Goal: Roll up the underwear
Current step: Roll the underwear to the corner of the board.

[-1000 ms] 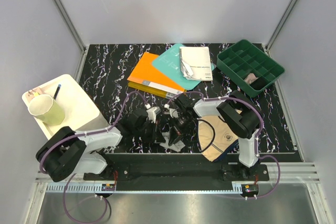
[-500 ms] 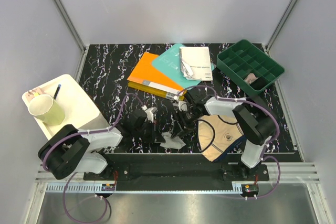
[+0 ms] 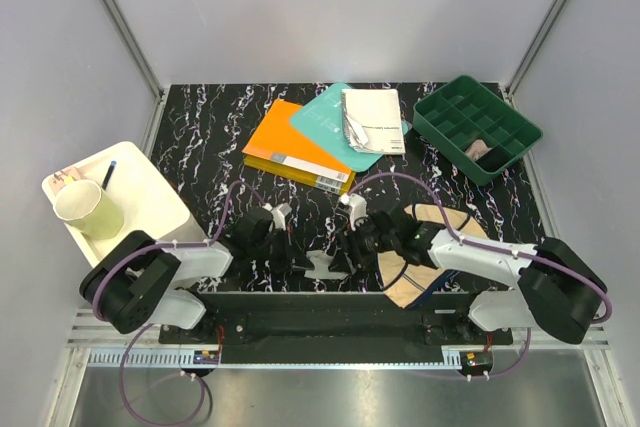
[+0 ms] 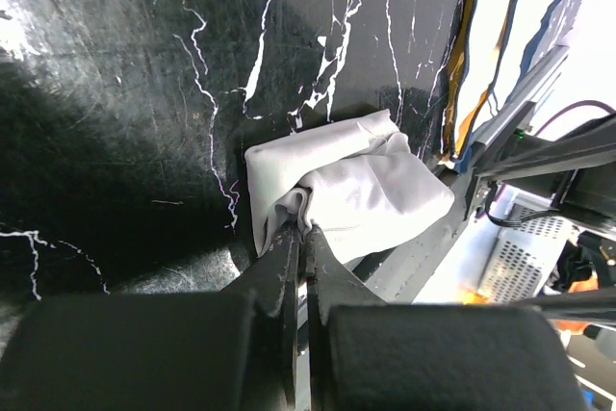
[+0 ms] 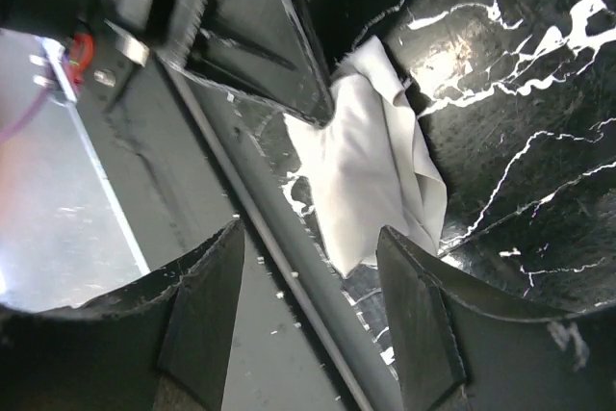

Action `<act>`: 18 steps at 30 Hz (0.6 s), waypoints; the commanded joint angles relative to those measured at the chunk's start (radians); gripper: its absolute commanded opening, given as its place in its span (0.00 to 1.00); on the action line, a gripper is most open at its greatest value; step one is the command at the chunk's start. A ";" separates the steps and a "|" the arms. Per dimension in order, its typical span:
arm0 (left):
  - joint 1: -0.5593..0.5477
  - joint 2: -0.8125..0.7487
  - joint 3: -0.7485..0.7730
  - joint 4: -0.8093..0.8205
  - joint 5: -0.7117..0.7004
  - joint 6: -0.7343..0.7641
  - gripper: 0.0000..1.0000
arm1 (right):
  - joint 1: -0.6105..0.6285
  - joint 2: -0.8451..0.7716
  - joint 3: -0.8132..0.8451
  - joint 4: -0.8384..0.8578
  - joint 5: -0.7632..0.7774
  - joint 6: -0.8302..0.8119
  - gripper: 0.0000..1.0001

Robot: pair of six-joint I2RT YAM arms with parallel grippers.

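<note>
2 briefs: grey brief (image 4: 346, 190) bunched, mid-roll, pinched by clenched left gripper (image 4: 303, 238); right gripper (image 5: 310, 238) spread wide above it, holding nothing; beige brief (image 3: 405, 289) apparently unrolled. Next move probably needs the right gripper to regrasp.

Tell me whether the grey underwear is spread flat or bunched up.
Bunched up: the grey underwear is a small creased wad, layers folded over each other.

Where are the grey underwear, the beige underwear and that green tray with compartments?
grey underwear (image 4: 356, 190): left wrist view, middle of the bunched fabric.
beige underwear (image 3: 404, 290): top view, its near end.
green tray (image 3: 465, 112): top view, an empty compartment.
</note>
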 commanded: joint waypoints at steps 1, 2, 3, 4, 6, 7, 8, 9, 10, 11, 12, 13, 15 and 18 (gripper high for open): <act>0.019 0.024 -0.030 0.005 -0.001 -0.007 0.00 | 0.039 0.007 -0.042 0.137 0.131 -0.044 0.65; 0.021 0.025 -0.030 0.007 0.004 -0.007 0.00 | 0.046 0.013 -0.043 0.132 0.143 -0.051 0.65; 0.022 0.027 -0.033 0.008 0.009 -0.007 0.00 | 0.051 0.016 -0.046 0.134 0.148 -0.060 0.65; 0.027 0.028 -0.035 0.014 0.012 -0.008 0.00 | 0.054 0.018 -0.048 0.137 0.151 -0.061 0.65; 0.028 0.031 -0.038 0.019 0.018 -0.008 0.00 | 0.060 0.018 -0.054 0.146 0.153 -0.072 0.66; 0.030 0.031 -0.038 0.020 0.019 -0.008 0.00 | 0.065 0.019 -0.056 0.149 0.151 -0.074 0.66; 0.030 0.033 -0.038 0.022 0.022 -0.010 0.00 | 0.066 0.028 -0.053 0.149 0.148 -0.077 0.66; 0.033 0.034 -0.038 0.023 0.022 -0.011 0.00 | 0.071 0.035 -0.053 0.149 0.145 -0.084 0.66; 0.034 0.034 -0.040 0.025 0.025 -0.011 0.00 | 0.077 0.041 -0.051 0.150 0.137 -0.086 0.66; 0.036 0.037 -0.038 0.027 0.032 -0.010 0.00 | 0.080 0.054 -0.050 0.154 0.134 -0.089 0.65; 0.037 0.037 -0.038 0.028 0.035 -0.010 0.00 | 0.082 0.061 -0.050 0.155 0.130 -0.091 0.65; 0.039 0.037 -0.038 0.028 0.036 -0.008 0.00 | 0.085 0.068 -0.050 0.157 0.119 -0.094 0.65; 0.041 0.037 -0.037 0.027 0.038 -0.007 0.00 | 0.096 0.088 -0.046 0.154 0.111 -0.098 0.65; 0.048 0.040 -0.035 0.028 0.044 -0.002 0.00 | 0.109 0.105 -0.042 0.144 0.120 -0.106 0.65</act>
